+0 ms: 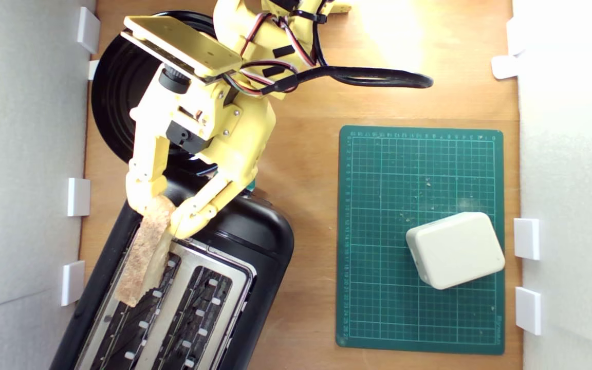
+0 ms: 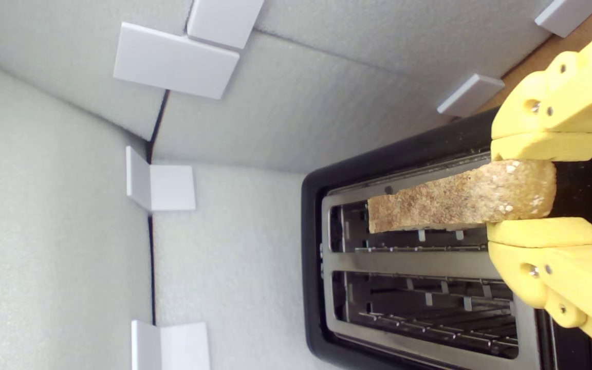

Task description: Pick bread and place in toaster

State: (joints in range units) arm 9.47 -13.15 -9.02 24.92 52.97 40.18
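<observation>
My yellow gripper (image 1: 160, 210) is shut on one end of the bread (image 1: 144, 252), a tan-crusted slice held on edge. The slice hangs lengthwise above the toaster (image 1: 270, 241), over the slot nearer the exterior view's left. The toaster is black with a silver top plate and two open slots, lying at the bottom left of the exterior view. In the wrist view the bread (image 2: 460, 203) sits between both yellow fingers (image 2: 545, 146), just over the edge of one slot of the toaster (image 2: 327, 267). Whether the slice touches the metal top I cannot tell.
A round glossy black plate (image 1: 113, 97) lies behind the arm at the upper left. A green cutting mat (image 1: 378, 246) on the right carries a cream rounded block (image 1: 455, 249). White foam walls (image 1: 23, 154) with white brackets stand close beside the toaster. A black cable (image 1: 378, 78) loops over the wooden table.
</observation>
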